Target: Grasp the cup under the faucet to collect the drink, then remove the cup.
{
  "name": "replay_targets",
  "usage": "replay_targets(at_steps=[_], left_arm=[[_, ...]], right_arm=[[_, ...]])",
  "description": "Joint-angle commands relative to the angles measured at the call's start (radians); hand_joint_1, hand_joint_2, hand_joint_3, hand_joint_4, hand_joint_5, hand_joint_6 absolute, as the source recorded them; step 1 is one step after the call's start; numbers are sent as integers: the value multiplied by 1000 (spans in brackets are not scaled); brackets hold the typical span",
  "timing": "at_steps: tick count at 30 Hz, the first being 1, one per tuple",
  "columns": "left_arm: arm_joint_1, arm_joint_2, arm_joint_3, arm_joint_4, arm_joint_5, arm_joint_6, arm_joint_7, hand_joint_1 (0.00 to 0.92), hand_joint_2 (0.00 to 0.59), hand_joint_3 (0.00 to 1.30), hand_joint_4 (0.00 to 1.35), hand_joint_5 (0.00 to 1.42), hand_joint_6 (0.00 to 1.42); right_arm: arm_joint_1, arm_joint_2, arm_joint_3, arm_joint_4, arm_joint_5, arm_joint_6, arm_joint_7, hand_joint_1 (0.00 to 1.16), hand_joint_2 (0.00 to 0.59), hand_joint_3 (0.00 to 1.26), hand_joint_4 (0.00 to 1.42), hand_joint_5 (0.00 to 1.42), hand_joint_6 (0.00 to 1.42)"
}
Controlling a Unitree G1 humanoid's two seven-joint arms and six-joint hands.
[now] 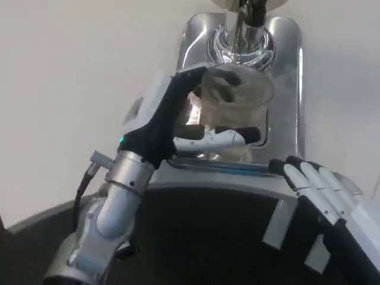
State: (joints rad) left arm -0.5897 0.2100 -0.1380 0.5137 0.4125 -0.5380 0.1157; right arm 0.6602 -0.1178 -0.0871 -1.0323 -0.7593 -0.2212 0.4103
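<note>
The cup (pixel 237 95), clear plastic with no readable label, sits just below the faucet (pixel 246 24) on the shiny metal tray (pixel 285 107). The left hand (pixel 184 119) wraps its fingers around the cup, gripping it. The right hand (pixel 320 184) rests below the tray, fingers straight and pressed together, holding nothing.

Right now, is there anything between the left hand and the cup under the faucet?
No. The left hand already grips the clear cup, its fingers wrapped around the side. The cup sits beneath the faucet over the steel drip tray. The right hand waits apart, lower right.
</note>
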Motion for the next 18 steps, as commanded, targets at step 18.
replay_targets(at_steps=[18], left_arm=[[-277, -42, -30, 452, 12, -132, 155, 766, 110, 1061, 1176, 1337, 1424]], right_arm=[[-15, 12, -149, -15, 112, -46, 75, 677, 291, 55, 0, 0, 2]])
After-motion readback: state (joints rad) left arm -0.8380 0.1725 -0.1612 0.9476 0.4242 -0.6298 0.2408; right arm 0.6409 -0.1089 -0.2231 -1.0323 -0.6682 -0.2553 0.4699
